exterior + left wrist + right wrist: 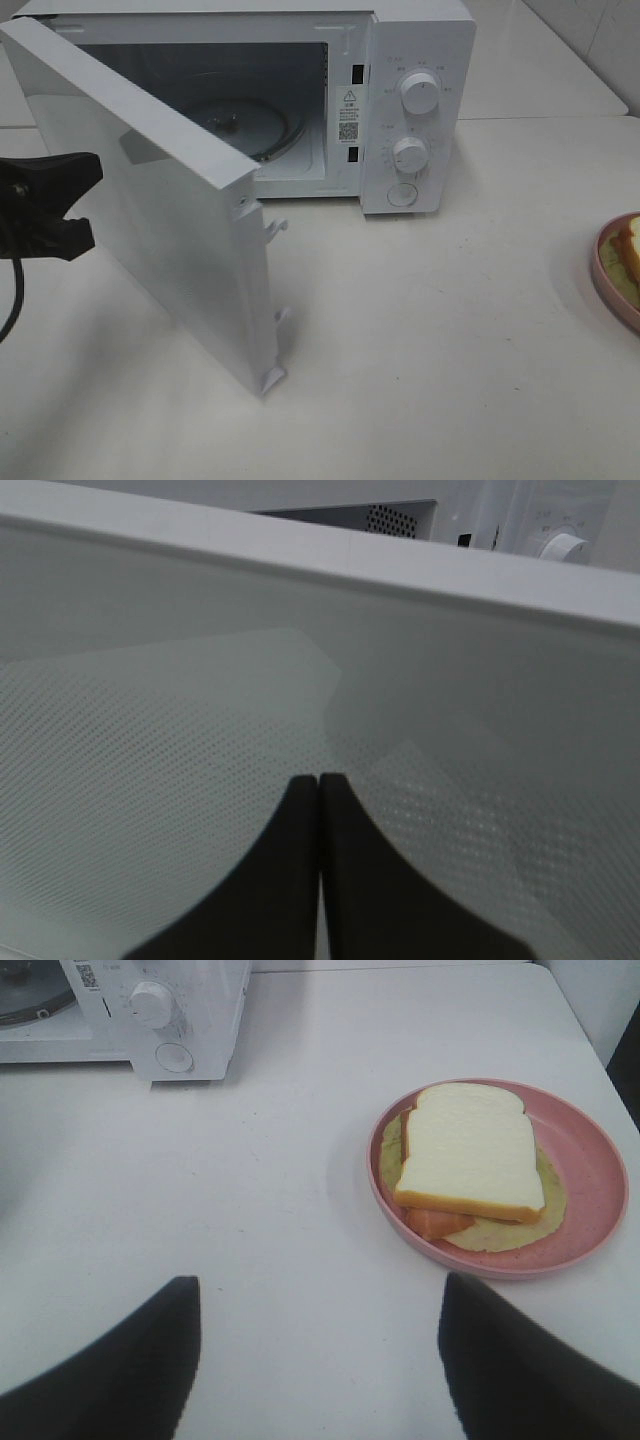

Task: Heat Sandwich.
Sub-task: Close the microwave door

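The right gripper [318, 1360] hangs over the white table [250, 1220] with its jaws wide apart and holding nothing. The sandwich [468, 1165] lies just beyond them, to the right, on a pink plate [590, 1175]: white bread, tan crust, orange and pale yellow-green filling showing. At far left, the left gripper [319, 870], jaws together, is at the open door [150, 210] of the white microwave [415, 110].

— What was around there?
— A white table [450, 350] filled most of the view, and a second white surface [540, 60] stood behind it.
— And the light?
— It was soft and even, with weak shadows.
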You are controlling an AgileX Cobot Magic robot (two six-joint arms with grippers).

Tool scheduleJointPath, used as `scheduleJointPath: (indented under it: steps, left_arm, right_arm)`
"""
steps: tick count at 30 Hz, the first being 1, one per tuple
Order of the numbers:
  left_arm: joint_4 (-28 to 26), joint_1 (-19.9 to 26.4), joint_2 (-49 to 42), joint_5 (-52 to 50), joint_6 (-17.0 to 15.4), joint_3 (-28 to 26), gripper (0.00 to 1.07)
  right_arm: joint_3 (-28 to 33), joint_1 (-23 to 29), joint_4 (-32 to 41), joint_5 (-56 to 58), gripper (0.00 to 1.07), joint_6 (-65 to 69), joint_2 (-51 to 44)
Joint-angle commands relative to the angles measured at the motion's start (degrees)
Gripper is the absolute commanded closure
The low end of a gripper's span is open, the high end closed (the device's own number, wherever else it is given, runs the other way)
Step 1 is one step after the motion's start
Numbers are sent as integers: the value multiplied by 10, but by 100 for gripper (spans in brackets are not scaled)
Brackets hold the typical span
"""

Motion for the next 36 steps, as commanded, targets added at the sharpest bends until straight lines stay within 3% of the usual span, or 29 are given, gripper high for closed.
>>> scheduleJointPath:
  steps: [1,2,3,5,6,7,9,10,11,15,16,18,19,20,24,28,36]
  left_arm:
    - [-129,-64,13,-15,80,-1,107]
    - [-129,-64,13,-15,80,-1,107]
    - [-194,-97,26,-15,123,-8,107]
    - [-240,-131,38,-15,167,-19,107]
    - [-281,-163,52,-14,206,-37,107]
    - [-281,-163,52,-14,206,-37,107]
    - [-325,-196,68,-14,245,-61,107]
    - [-368,-223,88,-12,282,-88,107]
    - [-368,-223,88,-12,282,-88,107]
    - [-413,-268,128,22,369,-154,107]
    - [-413,-268,128,22,369,-154,107]
    - [-420,-281,141,43,399,-183,107]
    - [-451,-286,155,54,414,-207,107]
    - [-451,-286,155,54,414,-207,107]
    - [-541,-286,191,43,432,-264,107]
    - [-560,-286,218,42,465,-303,107]
    - [-614,-286,266,1,467,-370,107]
  right_arm:
    - [2,-3,-4,-3,41,5,-15]
    - [2,-3,-4,-3,41,5,-15]
    - [2,-3,-4,-3,41,5,-15]
    - [2,-3,-4,-3,41,5,-15]
    - [2,-3,-4,-3,41,5,-15]
    - [2,-3,-4,-3,41,5,-15]
    - [2,-3,-4,-3,41,5,-15]
    - [2,-3,-4,-3,41,5,-15]
    - [2,-3,-4,-3,41,5,-15]
    - [2,-3,-4,-3,41,5,-15]
    - [2,-3,-4,-3,41,5,-15]
    - [2,-3,-4,-3,41,5,-15]
    - [2,-3,-4,-3,41,5,-15]
    - [2,-3,-4,-3,41,5,-15]
    - [2,-3,-4,-3,41,5,-15]
    - [2,-3,-4,-3,41,5,-15]
    - [2,-3,-4,-3,41,5,-15]
